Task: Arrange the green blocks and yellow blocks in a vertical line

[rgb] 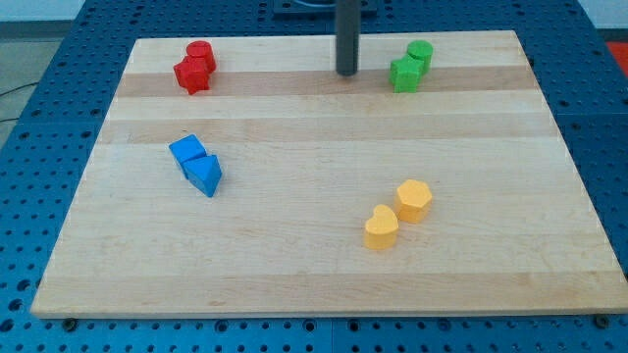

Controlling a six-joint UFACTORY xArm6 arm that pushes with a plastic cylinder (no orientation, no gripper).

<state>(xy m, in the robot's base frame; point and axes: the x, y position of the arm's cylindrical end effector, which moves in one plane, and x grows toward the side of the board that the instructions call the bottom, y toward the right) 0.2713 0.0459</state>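
Beside green star block [403, 74]: my tip [346, 73], wooden board [294, 245].

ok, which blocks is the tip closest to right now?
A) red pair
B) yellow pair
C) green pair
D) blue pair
C: my tip sits at the view's top, just left of the green blocks, with a small gap and no contact; the red blocks, blue blocks and yellow blocks are all much farther off.

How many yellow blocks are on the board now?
2: a yellow hexagonal block lower right of centre, and a yellow heart-shaped block touching it down-left. None seems hidden.
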